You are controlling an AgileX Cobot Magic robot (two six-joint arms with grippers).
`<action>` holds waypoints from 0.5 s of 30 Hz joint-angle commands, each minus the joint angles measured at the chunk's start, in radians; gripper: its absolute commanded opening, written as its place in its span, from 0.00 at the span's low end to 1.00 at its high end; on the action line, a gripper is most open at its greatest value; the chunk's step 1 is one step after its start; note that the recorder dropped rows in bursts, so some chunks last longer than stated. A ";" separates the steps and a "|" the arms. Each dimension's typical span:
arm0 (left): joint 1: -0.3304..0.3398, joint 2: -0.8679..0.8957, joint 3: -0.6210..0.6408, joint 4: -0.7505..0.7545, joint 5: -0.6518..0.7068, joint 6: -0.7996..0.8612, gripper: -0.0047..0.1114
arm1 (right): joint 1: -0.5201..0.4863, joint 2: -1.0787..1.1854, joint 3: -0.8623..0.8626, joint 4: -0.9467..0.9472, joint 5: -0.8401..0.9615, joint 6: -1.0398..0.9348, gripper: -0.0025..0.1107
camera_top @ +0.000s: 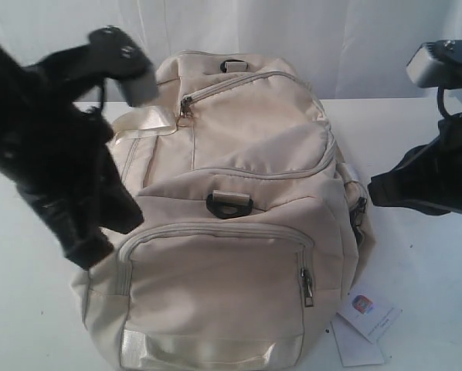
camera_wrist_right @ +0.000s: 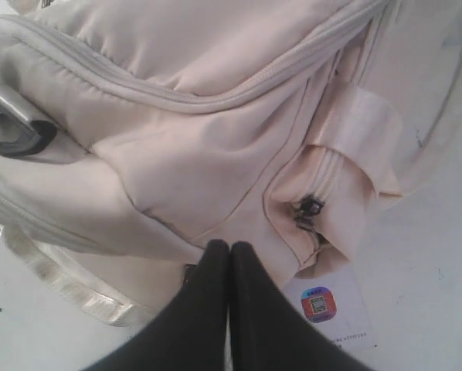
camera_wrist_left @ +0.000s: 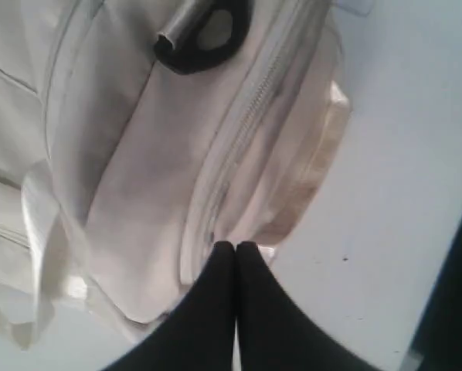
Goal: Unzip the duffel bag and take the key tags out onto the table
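The cream duffel bag [camera_top: 239,209] lies zipped on the white table [camera_top: 424,255], with its front pocket zipper pull [camera_top: 307,286] and upper pull [camera_top: 186,108] in place. No key tags show in any view. My left gripper [camera_wrist_left: 236,246] is shut with nothing in it, hovering by the bag's left side near its zipper [camera_wrist_left: 250,108]. Over the bag's right end my right gripper [camera_wrist_right: 229,246] is also shut and empty, close to a side zipper pull [camera_wrist_right: 308,210]. In the exterior view the left arm [camera_top: 53,162] and right arm [camera_top: 432,178] flank the bag.
A white paper hang tag [camera_top: 368,315] [camera_wrist_right: 327,305] with a coloured square lies on the table by the bag's front right corner. Black D-rings [camera_top: 229,205] [camera_wrist_left: 204,35] sit on top of the bag. A satin strap [camera_top: 142,124] drapes at its left.
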 commanded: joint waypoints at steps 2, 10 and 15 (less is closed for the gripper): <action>-0.164 0.150 -0.121 0.197 -0.033 -0.049 0.18 | 0.001 -0.007 -0.006 0.007 -0.005 -0.008 0.02; -0.164 0.288 -0.123 0.238 -0.095 -0.027 0.58 | 0.001 -0.054 -0.030 -0.024 0.026 0.017 0.02; -0.164 0.328 -0.123 0.248 0.085 -0.049 0.04 | 0.001 -0.083 -0.030 -0.027 0.023 0.019 0.02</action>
